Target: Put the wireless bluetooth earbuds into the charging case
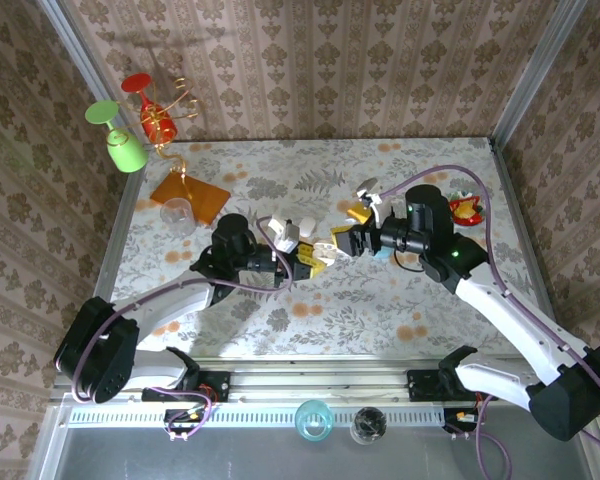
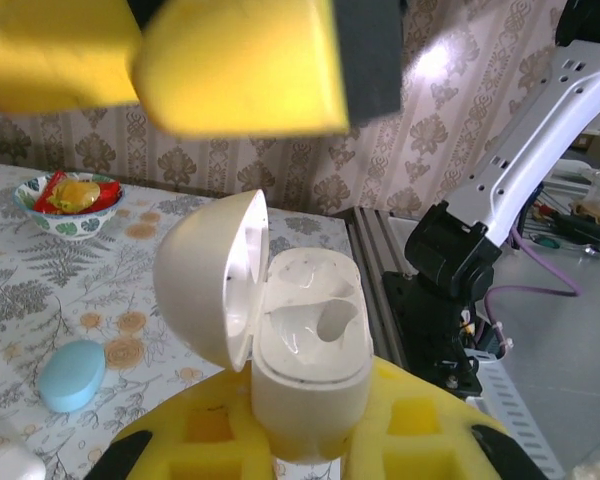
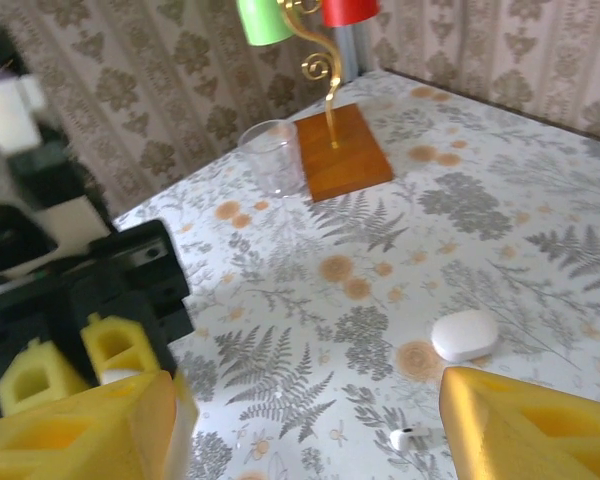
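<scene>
Your left hand (image 2: 310,440) is clamped on the open case (image 2: 310,340), lid swung back and wells facing up; you can't tell whether either is filled. Your right hand (image 3: 305,430) hangs with pads apart, holding nothing, above an earbud (image 3: 408,437) lying on the worktop (image 3: 500,200). Next, I'd judge: lower, pinch it lightly, carry it across. A closed case (image 3: 465,335) lies near the earbud; the worktop around is open, but your two hands are close together.

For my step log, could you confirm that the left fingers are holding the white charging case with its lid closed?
Not quite: the lid is open, as the left wrist view shows. The left fingers do hold the white charging case.
</scene>
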Robot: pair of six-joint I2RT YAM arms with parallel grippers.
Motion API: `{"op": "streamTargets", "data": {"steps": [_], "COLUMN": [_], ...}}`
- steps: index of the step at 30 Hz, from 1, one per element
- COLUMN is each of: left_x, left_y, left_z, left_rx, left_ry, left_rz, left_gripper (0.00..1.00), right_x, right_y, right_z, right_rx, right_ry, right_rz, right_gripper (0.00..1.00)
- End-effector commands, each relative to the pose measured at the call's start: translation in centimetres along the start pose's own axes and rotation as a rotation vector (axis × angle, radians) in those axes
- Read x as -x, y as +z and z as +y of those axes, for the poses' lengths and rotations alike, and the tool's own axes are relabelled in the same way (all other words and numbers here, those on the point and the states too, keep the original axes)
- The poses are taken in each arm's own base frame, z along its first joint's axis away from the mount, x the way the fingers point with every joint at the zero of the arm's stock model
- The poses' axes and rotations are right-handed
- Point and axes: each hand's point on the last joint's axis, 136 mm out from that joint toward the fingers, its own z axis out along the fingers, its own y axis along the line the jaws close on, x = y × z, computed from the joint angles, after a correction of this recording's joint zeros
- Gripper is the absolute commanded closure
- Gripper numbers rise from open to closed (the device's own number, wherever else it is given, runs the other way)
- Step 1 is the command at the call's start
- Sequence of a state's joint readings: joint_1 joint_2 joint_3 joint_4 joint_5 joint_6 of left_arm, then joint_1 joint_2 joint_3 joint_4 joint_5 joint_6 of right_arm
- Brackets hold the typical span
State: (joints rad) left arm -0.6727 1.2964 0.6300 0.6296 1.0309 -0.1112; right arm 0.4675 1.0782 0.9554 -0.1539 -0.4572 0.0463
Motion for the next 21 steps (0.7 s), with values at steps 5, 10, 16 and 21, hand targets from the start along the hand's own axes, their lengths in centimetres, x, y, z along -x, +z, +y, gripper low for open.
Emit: {"op": "streamTargets", "data": {"steps": [5,10,16,21], "left_x": [0.8,0.5,-0.1,-0.5], "left_y": [-2.2,-3.8,-5.4,-5.6], "left_z": [1.8,2.6,3.4,3.3], "left_rx": [0.098,0.191,0.270,0.287], "left_ry": [0.042,0.055,0.048,0.048], "left_rz": [-0.101,-0.133,-0.138,-0.109], "left_gripper": [0.96,0.96,0.96,0.96], "right_x": [0.1,-3.6,-7.9,-12.0], "right_y": [-1.3,0.5,3.1,4.6], "right_z": [-3.4,-6.3,-9.7,-14.7], "right_rx": [-0.184,-0.281,-0.408,-0.578], "right_ry": [0.160,0.313,0.400,0.616], "right_rz": [-0.064,0.053,0.231,0.382], "right_gripper": [0.30,0.31,0.31,0.38]}}
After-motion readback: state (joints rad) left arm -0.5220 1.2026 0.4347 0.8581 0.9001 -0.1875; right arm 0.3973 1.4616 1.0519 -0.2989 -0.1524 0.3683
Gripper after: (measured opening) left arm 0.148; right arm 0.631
